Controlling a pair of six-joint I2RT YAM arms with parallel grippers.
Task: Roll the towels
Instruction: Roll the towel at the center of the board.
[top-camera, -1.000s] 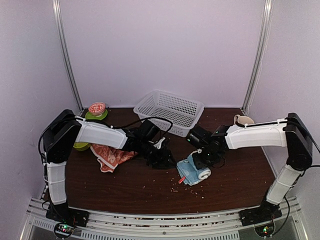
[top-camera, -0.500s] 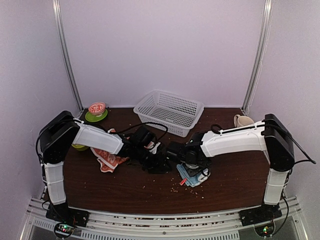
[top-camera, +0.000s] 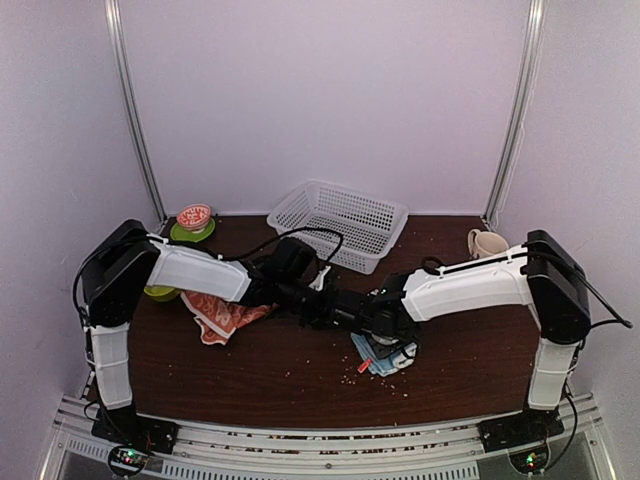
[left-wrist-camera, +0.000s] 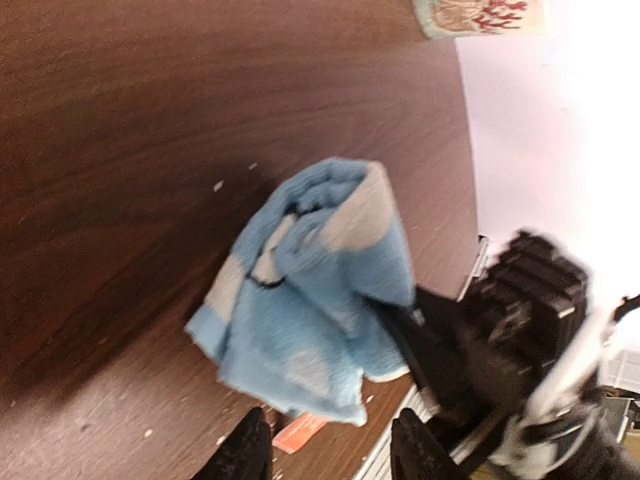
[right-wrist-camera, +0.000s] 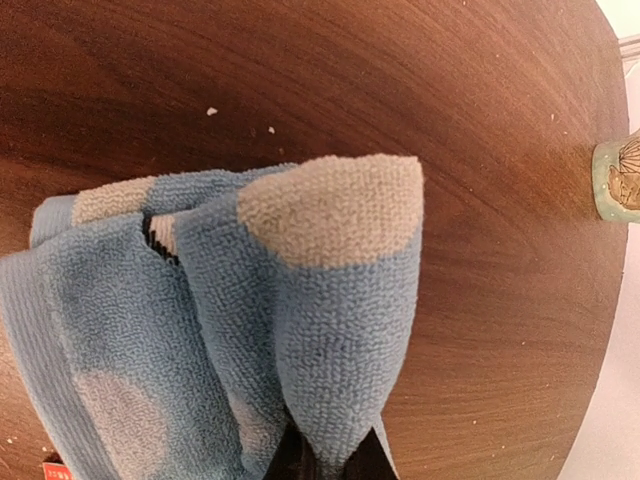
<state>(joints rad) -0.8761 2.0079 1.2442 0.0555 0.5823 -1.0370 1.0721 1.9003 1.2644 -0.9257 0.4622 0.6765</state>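
Right end effector: fingers pressed together, pinching a fold of the light blue towel. The towel is bunched in loose folds, right of centre over the tabletop; whether it touches the surface cannot be confirmed.

Left end effector: fingers spread, nothing between them, positioned just beside the blue towel.

Orange-red towel: crumpled on the tabletop under the left arm, well apart from the blue one.

White basket at the rear centre; cup at the rear right.
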